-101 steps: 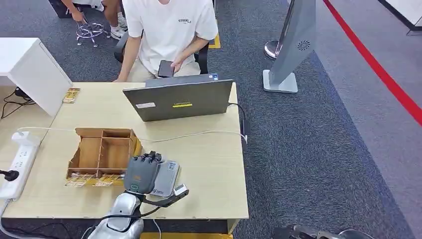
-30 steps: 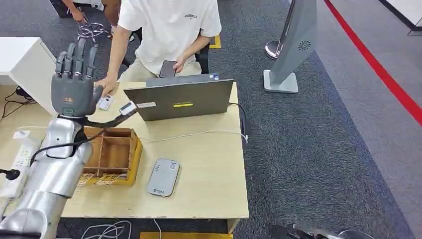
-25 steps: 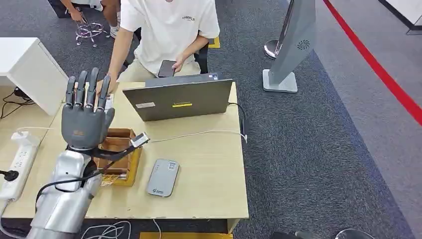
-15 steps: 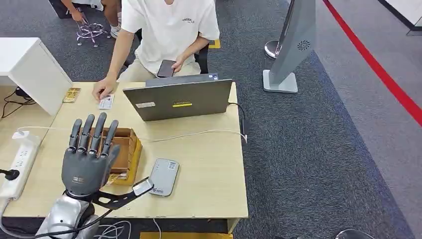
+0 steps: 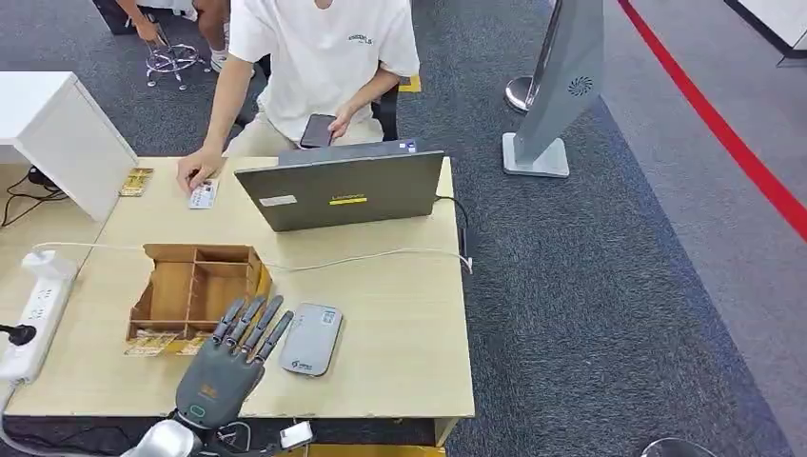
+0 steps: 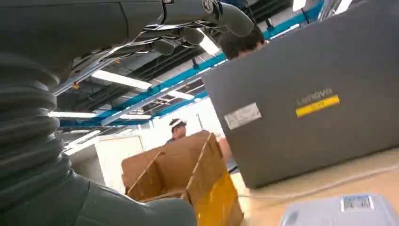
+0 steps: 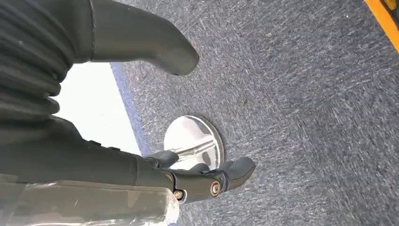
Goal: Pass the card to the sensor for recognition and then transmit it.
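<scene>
Grey moulded plastic, matte, on pale laminate. From the head view: finds the left hand (image 5: 228, 367) low at the near edge of the table (image 5: 400, 314), fingers fanned wide, holding nothing. Puts the rounded slab of the sensor (image 5: 310, 339) just beside the fingertips, on the thumb side. Places one card (image 5: 202, 195) far ahead of the fingers, flat under a person's hand (image 5: 197, 171) next to the laptop (image 5: 343, 188). Places strips of yellowish printed tape much nearer, just off the outer fingers, flat along the front of the thin-walled wooden box (image 5: 195, 286), long edges across the fingers' line. Probably calls for a long forward reach by the left arm, the nearer one.

From the left wrist view: looks past the left hand (image 6: 94, 28) at raw plywood partitions, the smooth grey laptop lid and a corner of the sensor.

From the right wrist view: shows the right hand (image 7: 94, 160) over speckled carpet, thumb well apart from the fingers, empty.
</scene>
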### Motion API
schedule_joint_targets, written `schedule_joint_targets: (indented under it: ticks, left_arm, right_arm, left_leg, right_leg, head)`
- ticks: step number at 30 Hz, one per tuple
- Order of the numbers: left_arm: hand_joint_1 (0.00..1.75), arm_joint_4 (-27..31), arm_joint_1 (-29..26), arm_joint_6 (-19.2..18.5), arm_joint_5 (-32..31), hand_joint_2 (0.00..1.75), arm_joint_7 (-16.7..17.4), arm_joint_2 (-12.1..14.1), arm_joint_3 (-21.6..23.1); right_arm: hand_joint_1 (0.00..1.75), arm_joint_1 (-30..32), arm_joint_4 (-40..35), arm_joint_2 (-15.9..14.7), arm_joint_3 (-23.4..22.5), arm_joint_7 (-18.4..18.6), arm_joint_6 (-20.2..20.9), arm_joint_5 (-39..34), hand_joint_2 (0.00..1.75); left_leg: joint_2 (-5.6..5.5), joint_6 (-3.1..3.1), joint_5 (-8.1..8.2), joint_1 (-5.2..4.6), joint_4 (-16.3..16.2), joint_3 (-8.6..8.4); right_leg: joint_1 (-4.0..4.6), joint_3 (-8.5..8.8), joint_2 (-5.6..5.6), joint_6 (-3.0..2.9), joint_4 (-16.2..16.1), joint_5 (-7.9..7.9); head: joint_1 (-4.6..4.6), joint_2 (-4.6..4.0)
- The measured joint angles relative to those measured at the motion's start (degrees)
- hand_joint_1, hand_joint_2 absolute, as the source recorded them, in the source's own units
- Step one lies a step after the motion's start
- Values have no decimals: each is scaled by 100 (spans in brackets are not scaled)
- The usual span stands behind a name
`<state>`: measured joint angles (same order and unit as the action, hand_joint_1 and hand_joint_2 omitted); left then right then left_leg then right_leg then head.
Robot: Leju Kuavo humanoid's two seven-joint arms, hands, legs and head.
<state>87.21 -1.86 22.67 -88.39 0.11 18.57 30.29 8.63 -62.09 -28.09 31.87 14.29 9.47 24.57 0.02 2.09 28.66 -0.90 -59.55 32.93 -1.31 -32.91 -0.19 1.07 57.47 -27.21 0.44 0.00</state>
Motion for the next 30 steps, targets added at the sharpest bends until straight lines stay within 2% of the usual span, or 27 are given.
schedule_joint_targets:
  ticks: [7,14,16,22,30]
  left_arm:
    - [0,-28,-92,-171,59,175,-153,182,190]
    - [0,-13,-222,-240,170,175,-123,414,317]
    - [0,-4,-238,-240,173,175,-31,455,319]
    - [0,111,-383,-98,-63,175,562,508,188]
    - [0,157,-497,-50,-109,175,664,503,-79]
  right_arm:
    - [0,28,-13,-20,-39,-13,-5,-22,175]
    - [0,79,-37,-24,-44,-13,-39,-39,175]
    - [0,83,-37,-24,-44,-13,-39,-42,175]
    - [0,117,-68,-26,-44,9,-46,-57,175]
    - [0,144,-90,-26,-44,28,-46,-66,175]
  left_leg:
    - [1,0,-3,1,0,-1]
    - [-1,0,-3,1,0,0]
    - [-1,0,-3,1,1,0]
    - [-1,-1,-3,1,1,-1]
    - [-1,-1,-3,1,1,-1]
  right_leg:
    - [0,3,0,0,0,2]
    - [0,3,-2,0,0,1]
    - [0,3,-2,0,0,1]
    - [0,4,-2,0,0,1]
    - [0,4,-1,0,0,1]
  head:
    - [0,0]
    - [0,0]
    - [0,0]
    - [2,0]
    - [0,0]
